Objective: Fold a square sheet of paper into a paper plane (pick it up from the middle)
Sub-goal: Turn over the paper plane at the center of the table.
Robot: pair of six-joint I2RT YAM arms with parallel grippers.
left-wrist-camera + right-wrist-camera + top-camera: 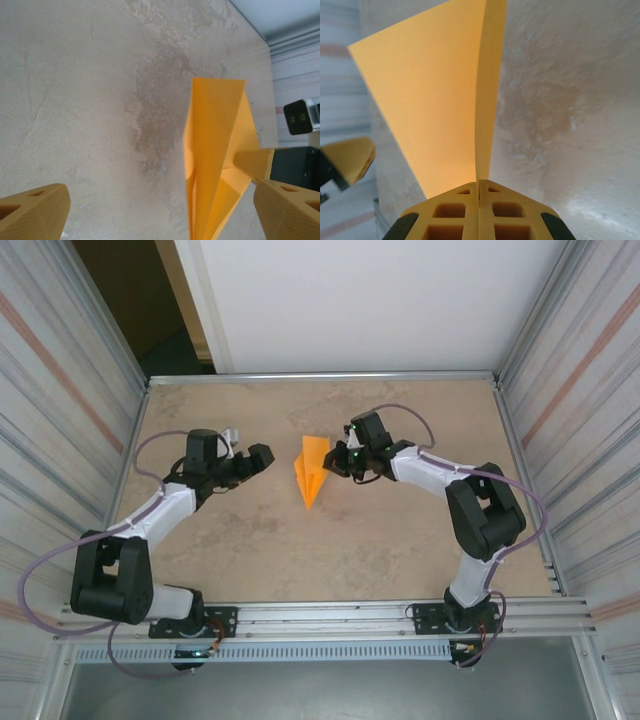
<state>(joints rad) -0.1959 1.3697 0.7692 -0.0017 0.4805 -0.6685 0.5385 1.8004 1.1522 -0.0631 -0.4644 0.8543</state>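
Paper plane (pixel 312 472) sits near the middle of the tabletop (pixel 400 540), its pointed nose toward the arm bases. The right gripper (pixel 335 464) has its jaws closed on the plane's folded edge. The left gripper (pixel 262 458) hovers just beside it, jaws spread wide

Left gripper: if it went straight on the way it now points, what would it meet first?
Most likely the folded bright orange paper plane, just ahead of the open left gripper and pinched by the right gripper; depth is unclear.
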